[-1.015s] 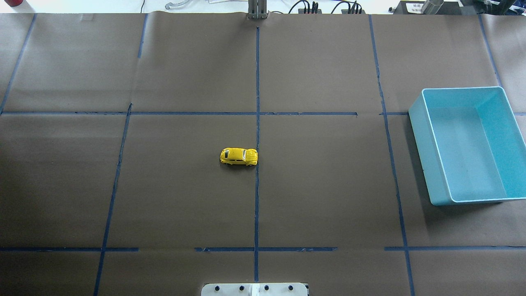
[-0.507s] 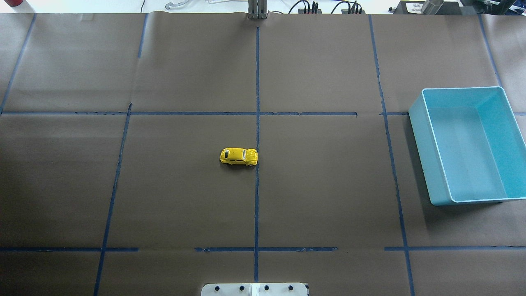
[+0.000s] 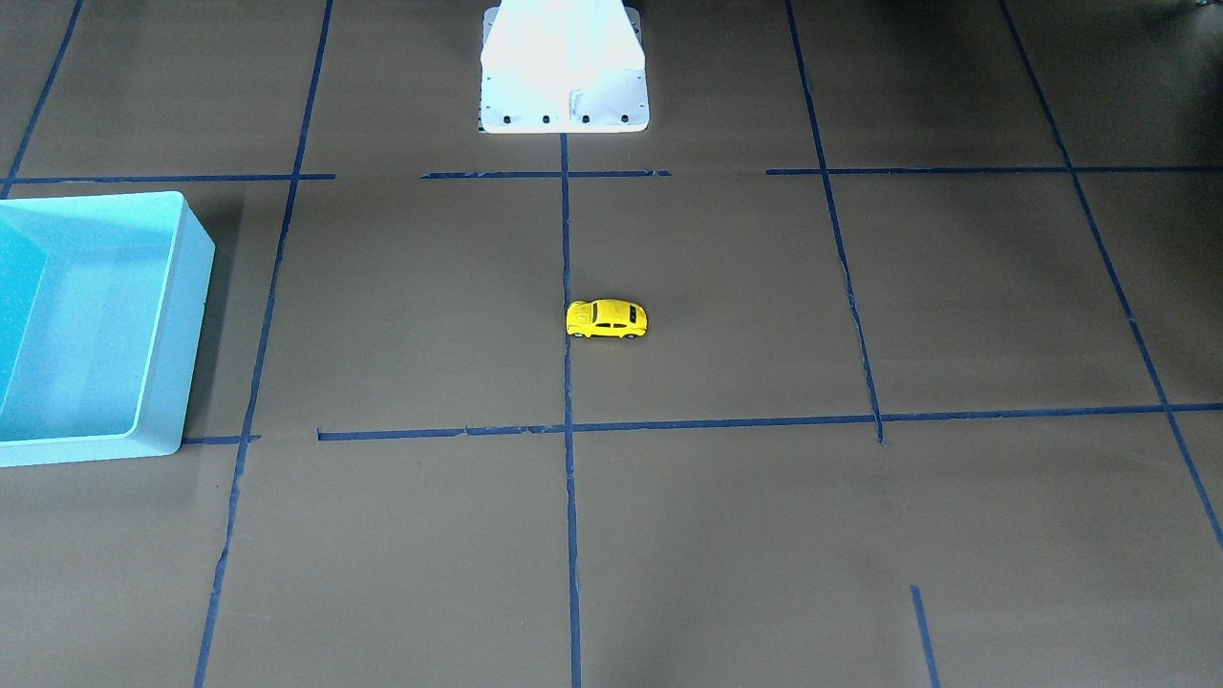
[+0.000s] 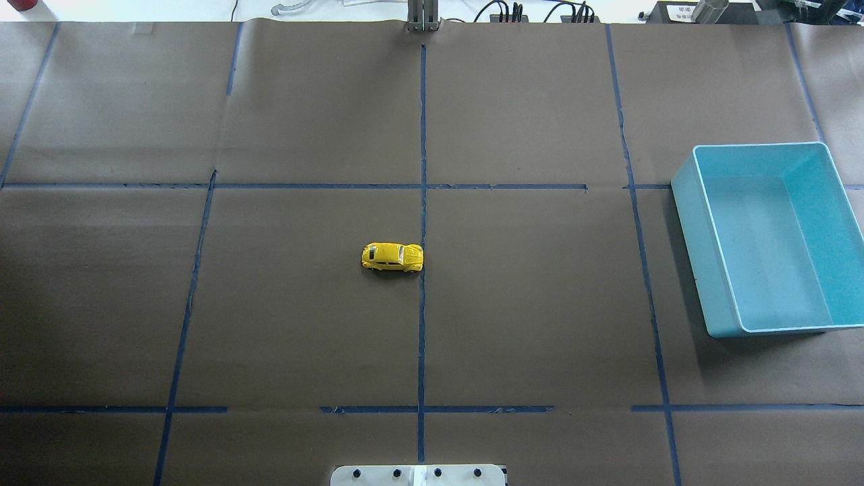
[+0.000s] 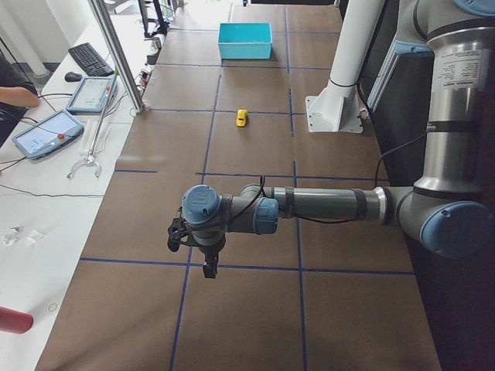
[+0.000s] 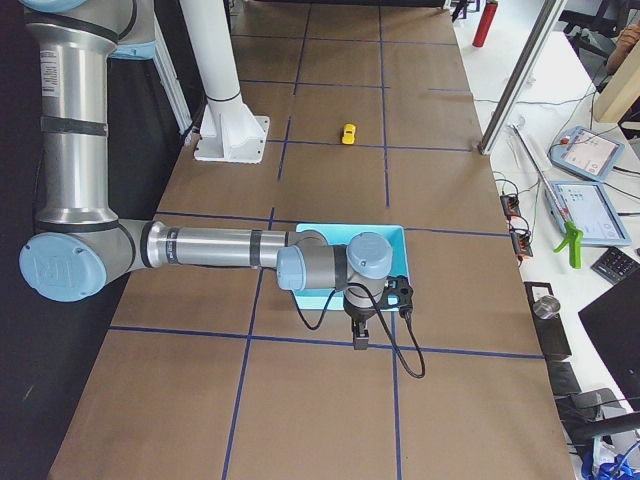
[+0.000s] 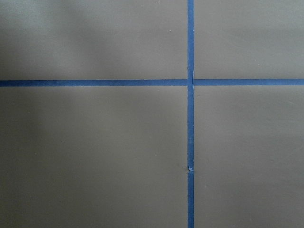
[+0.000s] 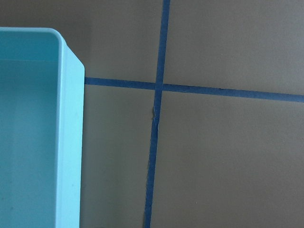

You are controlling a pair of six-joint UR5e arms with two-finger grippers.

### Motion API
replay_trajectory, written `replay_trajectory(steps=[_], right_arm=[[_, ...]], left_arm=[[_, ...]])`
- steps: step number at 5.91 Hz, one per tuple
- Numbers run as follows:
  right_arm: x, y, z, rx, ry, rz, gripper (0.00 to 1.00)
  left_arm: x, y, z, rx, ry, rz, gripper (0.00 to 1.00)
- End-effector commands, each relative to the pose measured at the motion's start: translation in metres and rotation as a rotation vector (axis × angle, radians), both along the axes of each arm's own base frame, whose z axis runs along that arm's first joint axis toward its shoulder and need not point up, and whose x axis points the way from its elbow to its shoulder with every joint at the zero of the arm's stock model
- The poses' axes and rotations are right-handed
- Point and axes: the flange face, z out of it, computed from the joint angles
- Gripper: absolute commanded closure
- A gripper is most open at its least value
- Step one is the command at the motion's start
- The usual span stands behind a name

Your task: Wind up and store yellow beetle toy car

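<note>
The yellow beetle toy car [image 4: 392, 257] stands on its wheels at the middle of the brown table, just left of the centre tape line; it also shows in the front view [image 3: 607, 319] and both side views [image 5: 241, 117] [image 6: 348, 133]. My left gripper [image 5: 207, 267] hangs over the table's left end, far from the car. My right gripper [image 6: 360, 340] hangs beside the teal bin [image 4: 688, 236]. Both show only in the side views, so I cannot tell whether they are open or shut. Neither wrist view shows the car.
The teal bin [image 3: 182, 315] [image 8: 69, 142] is empty at the table's right side. The white robot base [image 4: 418, 474] sits at the near edge. Blue tape lines cross the table. Tablets, a keyboard and cables lie on the far bench [image 5: 46, 131].
</note>
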Motion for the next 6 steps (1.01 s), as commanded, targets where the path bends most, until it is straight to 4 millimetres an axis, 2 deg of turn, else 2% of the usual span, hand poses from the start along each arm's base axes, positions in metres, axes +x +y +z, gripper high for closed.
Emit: replay_trajectory(steps=[1,2,3,4,5,6], right_arm=[[0.001,-0.001,-0.001,0.003,0.011,0.001,0.00],[-0.001,-0.002,-0.001,0.006,0.011,-0.002,0.00],[0.000,-0.001,-0.002,0.007,0.011,-0.002,0.00],[-0.001,-0.001,-0.002,0.007,0.011,-0.003,0.00],[-0.001,-0.001,-0.002,0.007,0.011,-0.003,0.00],[-0.001,-0.001,-0.001,0.006,0.011,-0.003,0.00]], left_arm=[[0.037,-0.009,-0.049,0.090,0.027,0.072,0.00],[0.080,-0.010,-0.089,0.169,0.036,0.160,0.00],[0.133,-0.012,-0.133,0.256,0.055,0.262,0.00],[0.179,-0.025,-0.180,0.334,0.081,0.338,0.00],[0.215,-0.031,-0.226,0.415,0.108,0.396,0.00],[0.260,-0.032,-0.275,0.502,0.146,0.466,0.00]])
